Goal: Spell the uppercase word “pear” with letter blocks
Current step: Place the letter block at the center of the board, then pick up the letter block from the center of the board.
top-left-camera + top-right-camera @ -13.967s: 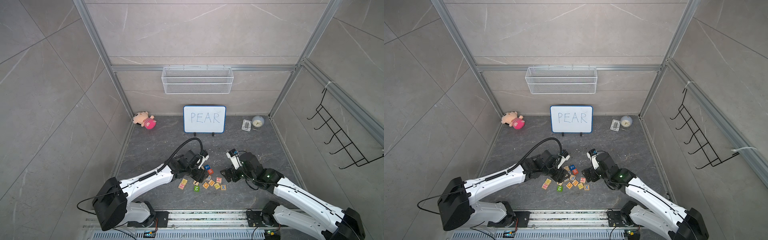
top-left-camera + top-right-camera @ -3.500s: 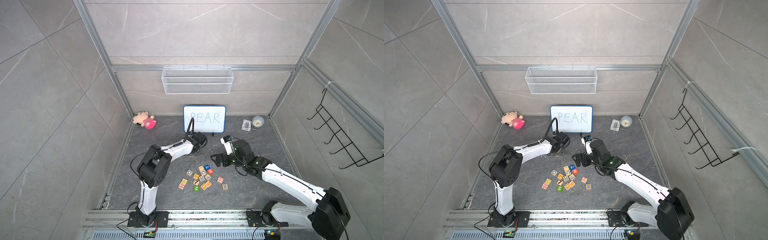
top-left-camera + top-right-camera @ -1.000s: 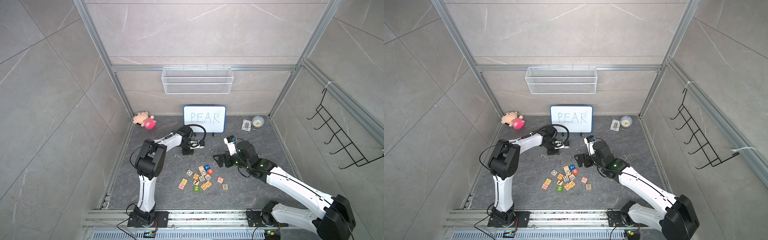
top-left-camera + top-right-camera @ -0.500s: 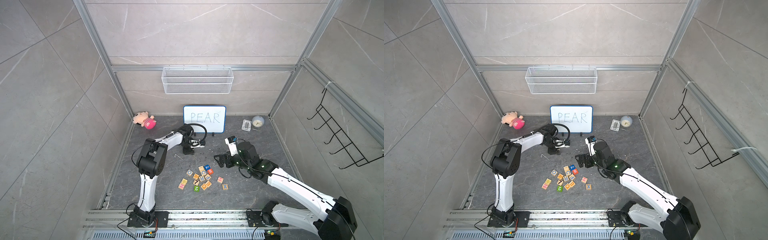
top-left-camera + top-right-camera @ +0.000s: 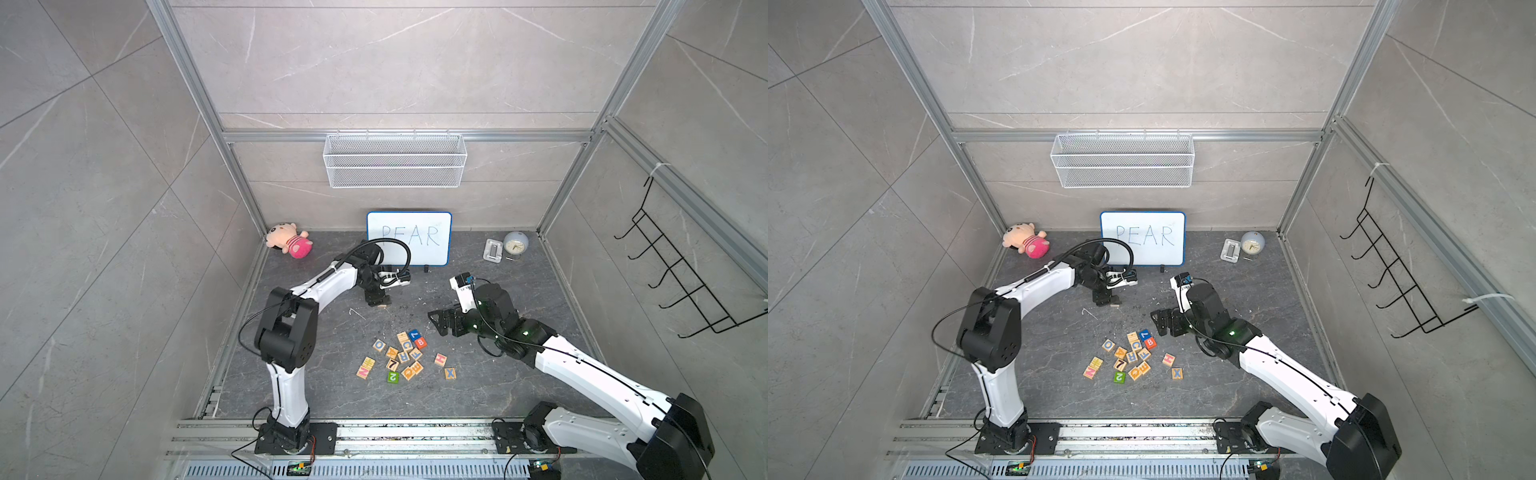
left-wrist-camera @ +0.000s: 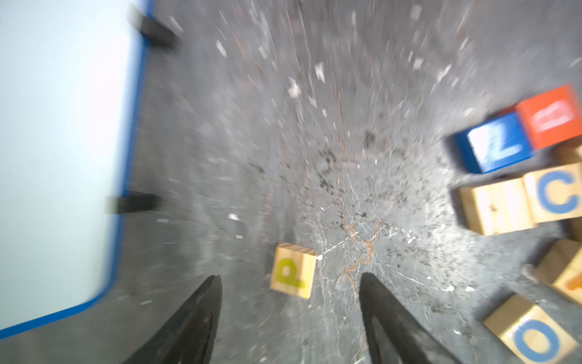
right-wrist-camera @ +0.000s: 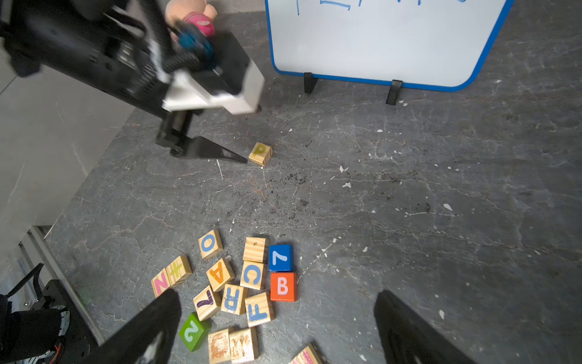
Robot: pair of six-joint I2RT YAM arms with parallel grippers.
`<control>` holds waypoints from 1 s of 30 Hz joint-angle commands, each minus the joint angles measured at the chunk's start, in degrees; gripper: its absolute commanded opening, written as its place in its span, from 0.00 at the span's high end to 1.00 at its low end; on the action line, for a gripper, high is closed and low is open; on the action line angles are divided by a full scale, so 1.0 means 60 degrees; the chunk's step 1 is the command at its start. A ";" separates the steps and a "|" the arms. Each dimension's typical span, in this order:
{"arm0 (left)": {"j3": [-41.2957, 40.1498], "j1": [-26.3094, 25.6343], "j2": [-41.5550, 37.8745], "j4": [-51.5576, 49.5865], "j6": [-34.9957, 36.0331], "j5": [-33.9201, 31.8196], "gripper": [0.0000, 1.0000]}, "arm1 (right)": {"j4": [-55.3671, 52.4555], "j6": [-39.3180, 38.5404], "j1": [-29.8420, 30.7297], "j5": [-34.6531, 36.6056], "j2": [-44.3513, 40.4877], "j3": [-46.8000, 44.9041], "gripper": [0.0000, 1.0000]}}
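The P block (image 7: 260,153) lies face up and alone on the dark floor near the whiteboard (image 7: 378,41). It sits free just off the tips of the left gripper (image 6: 290,277), whose fingers are spread. The A block (image 7: 220,274) and R block (image 7: 233,299) sit in the loose cluster near the right gripper (image 7: 277,295), whose fingers are wide apart and hold nothing.

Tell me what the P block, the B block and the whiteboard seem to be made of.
P block: bare pale wood, matte; grain lines show on its side, and the yellow letter looks painted on.
B block: probably wood too, but coated orange-red all over, so no grain shows.
Whiteboard: smooth white panel in a blue rim that looks like plastic.
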 commanded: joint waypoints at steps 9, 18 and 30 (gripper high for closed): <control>-0.2607 -0.0055 -0.3999 0.4295 -0.4643 0.0638 0.00 | -0.1677 -0.0660 0.0058 0.0252 -0.0007 0.0829 0.03; -0.4728 -0.0067 -0.5830 0.5549 -0.9160 0.1092 0.04 | -0.4186 -0.0868 0.1020 -0.0118 0.0944 0.1551 0.22; -0.7868 -0.2898 -0.9093 0.4263 -1.0087 -0.1769 0.10 | -0.4911 -0.0278 0.2580 -0.0031 0.2719 0.2445 0.35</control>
